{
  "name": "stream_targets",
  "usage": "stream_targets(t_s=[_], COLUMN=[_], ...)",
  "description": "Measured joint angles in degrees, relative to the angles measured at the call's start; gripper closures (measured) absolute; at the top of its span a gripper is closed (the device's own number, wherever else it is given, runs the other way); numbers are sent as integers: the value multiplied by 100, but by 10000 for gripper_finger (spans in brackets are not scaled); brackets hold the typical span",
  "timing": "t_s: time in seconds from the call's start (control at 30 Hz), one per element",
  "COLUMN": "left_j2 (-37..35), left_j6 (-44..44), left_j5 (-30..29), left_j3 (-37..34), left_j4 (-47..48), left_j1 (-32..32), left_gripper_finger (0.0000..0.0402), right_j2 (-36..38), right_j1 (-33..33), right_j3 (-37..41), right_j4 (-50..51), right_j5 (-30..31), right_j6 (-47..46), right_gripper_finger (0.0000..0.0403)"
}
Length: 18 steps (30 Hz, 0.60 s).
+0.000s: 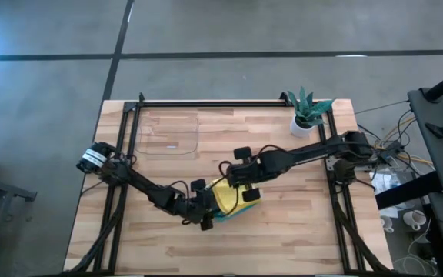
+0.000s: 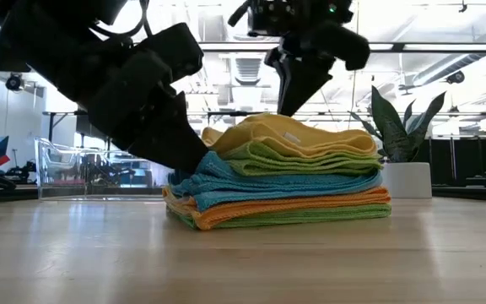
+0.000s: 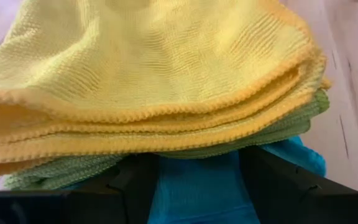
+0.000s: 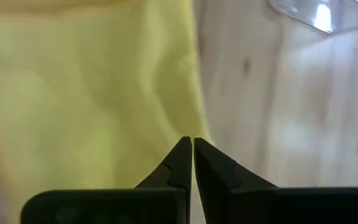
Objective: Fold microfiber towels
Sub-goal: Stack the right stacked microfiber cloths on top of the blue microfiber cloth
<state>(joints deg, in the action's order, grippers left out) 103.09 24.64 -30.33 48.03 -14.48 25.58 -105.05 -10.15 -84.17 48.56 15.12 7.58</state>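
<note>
A stack of folded microfiber towels [image 2: 285, 181] lies on the wooden table near its middle: yellow [image 2: 298, 133] on top, then lime green [image 2: 319, 160], teal [image 2: 260, 181], orange [image 2: 302, 201] and lime green [image 2: 327, 215] at the bottom. My left gripper [image 3: 194, 183] is open at the stack's left side, level with the teal towel [image 3: 197, 193], under the yellow towel's [image 3: 154, 68] folded edges. My right gripper [image 2: 288, 106] is shut and points down just above the yellow towel [image 4: 86, 93], holding nothing. My left gripper comes at the stack slanting down from the table's left. Its open fingers [image 3: 126, 186] stand on either side of a part of the teal towel's edge [image 3: 194, 202]. Whether they touch it, I cannot tell.
A clear plastic tray [image 1: 168, 132] stands at the far left of the table. A small potted plant [image 1: 308, 114] in a white pot is at the far right corner. Black frame rails [image 1: 129, 138] run along the table's sides. Bare wood lies near the front edge.
</note>
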Motion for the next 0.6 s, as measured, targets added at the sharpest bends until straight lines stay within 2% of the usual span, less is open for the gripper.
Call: stream_targets(t_s=[0.2,0.33,0.47,0.6], left_j2=[22,22,22,22], left_j6=[2,2,44,39], left_j5=[11,137,236,236], left_j3=[-2,-2,-5,-17], left_j4=[-5,-7,57,57], left_j1=[10,39,42,40], left_gripper_finger=[195,195,196,197], right_j2=[-111,-353,-402,-273], right_j1=[190,447,552,420], right_j3=[758,956,850,550], right_j4=[-1197,-1959,-1809,-1182], right_j5=[-160,58,138,98], right_j6=[36,7,-85,-142], right_gripper_finger=[390,390,390,390])
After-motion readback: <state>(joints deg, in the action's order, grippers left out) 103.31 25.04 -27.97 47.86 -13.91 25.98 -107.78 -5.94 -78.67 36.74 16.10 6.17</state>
